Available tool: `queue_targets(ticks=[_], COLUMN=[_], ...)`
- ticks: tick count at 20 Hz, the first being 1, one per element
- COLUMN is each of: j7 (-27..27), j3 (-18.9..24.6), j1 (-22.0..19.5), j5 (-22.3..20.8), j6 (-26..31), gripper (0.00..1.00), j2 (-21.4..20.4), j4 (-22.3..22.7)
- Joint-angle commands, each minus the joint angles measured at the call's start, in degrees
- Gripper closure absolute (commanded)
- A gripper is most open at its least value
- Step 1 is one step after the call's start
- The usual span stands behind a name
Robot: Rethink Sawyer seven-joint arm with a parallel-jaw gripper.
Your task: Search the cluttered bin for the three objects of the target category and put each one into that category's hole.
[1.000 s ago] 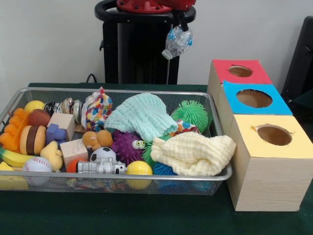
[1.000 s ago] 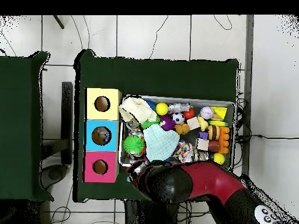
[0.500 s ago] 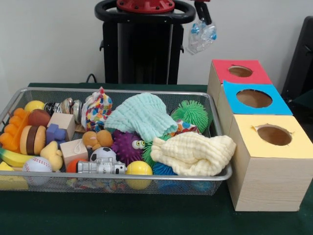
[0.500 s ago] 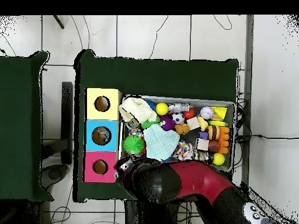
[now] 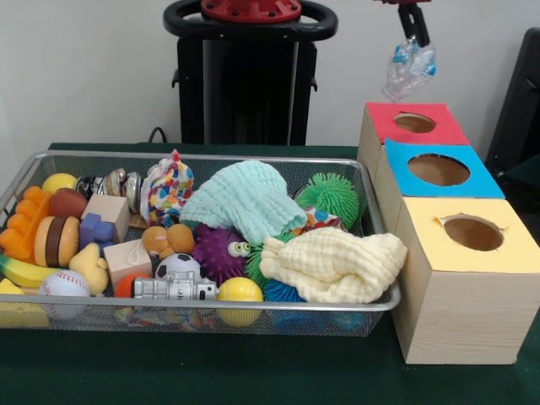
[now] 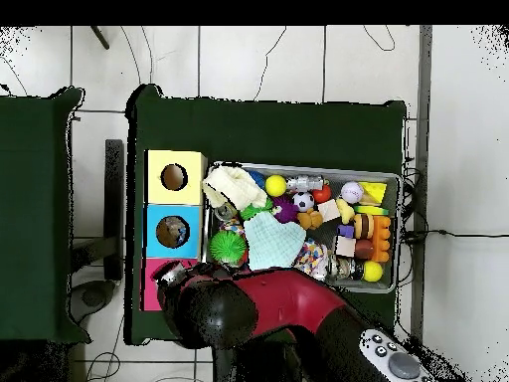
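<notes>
Front view: clear, crinkly plastic bag with blue inside (image 5: 409, 69) hanging over the wooden box with the red top (image 5: 413, 123).

Dark gripper (image 5: 413, 24) pinching the bag by its upper edge, directly above the round hole in the red top (image 5: 414, 123), well clear of the silver wire mesh bin (image 5: 202, 314). Probably light and limp, judging by the droop below the pinch; likely slippery and prone to swinging, so best held at the gathered top, as now, and lowered until the bottom enters the hole. Risk of snagging on the rim if off centre. Overhead view: red and black arm (image 6: 268, 313) covering the red-topped box, bag hidden beneath. Blue-topped box (image 5: 439, 170) and yellow-topped box (image 5: 472, 232) alongside, the blue one with something inside, the yellow one apparently empty.
</notes>
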Motion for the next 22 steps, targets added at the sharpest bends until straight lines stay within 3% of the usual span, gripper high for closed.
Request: queue_targets(ticks=[1,6,15,22], j7=[21.9,20.5,18.0,17.8], j3=[-1.7,-6.2,-7.9,-10.8], j1=[2.3,4.1,3.6,5.4], j5=[3.0,0.0,-2.1,-3.0], j6=[-5.4,-5.3,-6.4,-7.9], gripper=[1.0,1.0,1.0,1.0], j2=[0.7,0.7,0.1,0.9], j4=[-1.8,-4.0,-5.6,-7.8])
